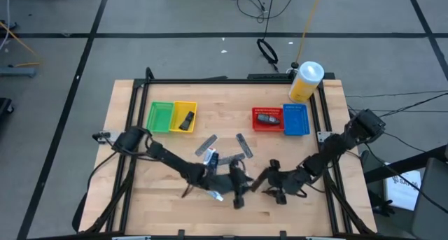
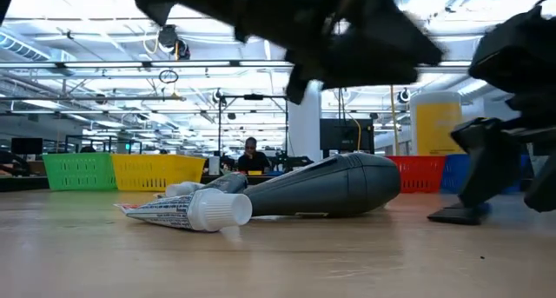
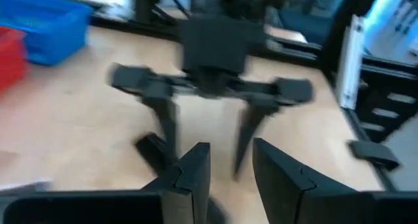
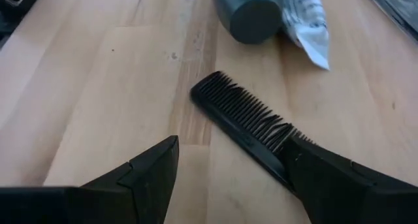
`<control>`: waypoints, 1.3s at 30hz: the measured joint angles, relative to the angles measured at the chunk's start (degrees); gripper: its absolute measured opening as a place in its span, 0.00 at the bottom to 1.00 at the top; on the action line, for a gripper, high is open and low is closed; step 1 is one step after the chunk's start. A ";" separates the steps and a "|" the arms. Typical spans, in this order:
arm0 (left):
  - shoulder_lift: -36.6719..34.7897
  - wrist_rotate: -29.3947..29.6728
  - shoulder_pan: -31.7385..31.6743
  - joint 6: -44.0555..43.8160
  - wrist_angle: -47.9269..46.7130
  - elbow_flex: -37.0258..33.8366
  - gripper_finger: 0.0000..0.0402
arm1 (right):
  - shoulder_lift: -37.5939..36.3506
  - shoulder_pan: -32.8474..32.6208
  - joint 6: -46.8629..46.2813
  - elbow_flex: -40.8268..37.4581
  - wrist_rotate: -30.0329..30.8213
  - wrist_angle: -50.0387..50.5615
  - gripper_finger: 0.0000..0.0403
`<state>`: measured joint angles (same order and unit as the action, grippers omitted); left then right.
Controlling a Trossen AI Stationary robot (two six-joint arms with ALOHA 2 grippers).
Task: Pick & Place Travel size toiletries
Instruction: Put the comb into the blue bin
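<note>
A dark grey bottle [image 2: 334, 187] and a white tube [image 2: 187, 211] with a white cap lie on their sides mid-table. Silver sachets [image 1: 206, 146] [image 1: 243, 145] lie flat behind them. A black comb [image 4: 241, 113] lies flat on the wood. My right gripper [image 4: 232, 145] is open and low over the comb, with one finger at the comb's near end. My left gripper [image 3: 232, 178] hovers above the table facing the right one [image 3: 209, 93]. Its fingers are apart and I see nothing between them. One dark item lies in the yellow basket [image 1: 185, 121], another in the red basket [image 1: 267, 118]. My right gripper comes slanting down at the comb with its fingers spread across it. One fingertip [image 4: 307, 165] covers the comb's end [image 4: 281, 138]. I cannot tell whether it touches the comb, which lies flat on the table.
Green [image 1: 159, 117] and yellow baskets stand at the back left, red and blue [image 1: 296, 120] baskets at the back right. A big yellow jar with a white cap [image 1: 306, 82] stands at the far right corner. Bare wood lies along the near edge.
</note>
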<state>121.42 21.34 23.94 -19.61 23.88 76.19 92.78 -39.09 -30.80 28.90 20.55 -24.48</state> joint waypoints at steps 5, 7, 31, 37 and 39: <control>1.12 4.39 4.49 -0.48 -8.73 5.83 0.28 | 0.04 -3.20 -9.12 -0.04 4.86 -0.19 0.66; 1.20 5.94 5.98 -0.39 -10.34 6.66 0.28 | 0.31 -3.56 -12.03 0.09 5.07 -0.60 0.65; 3.21 -0.12 4.84 -13.50 -20.09 6.64 0.28 | 7.90 -6.55 13.24 15.32 -2.90 -4.15 0.62; 7.84 -3.80 2.05 -14.97 -17.42 6.57 0.28 | 8.38 -6.23 22.96 15.27 3.56 1.40 0.62; 8.15 -4.11 1.44 -15.63 -17.61 6.57 0.28 | 9.14 -5.81 24.43 15.26 3.54 1.99 0.62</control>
<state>129.58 17.23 25.37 -35.24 6.27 82.76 101.91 -44.90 -6.37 44.16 24.09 -22.49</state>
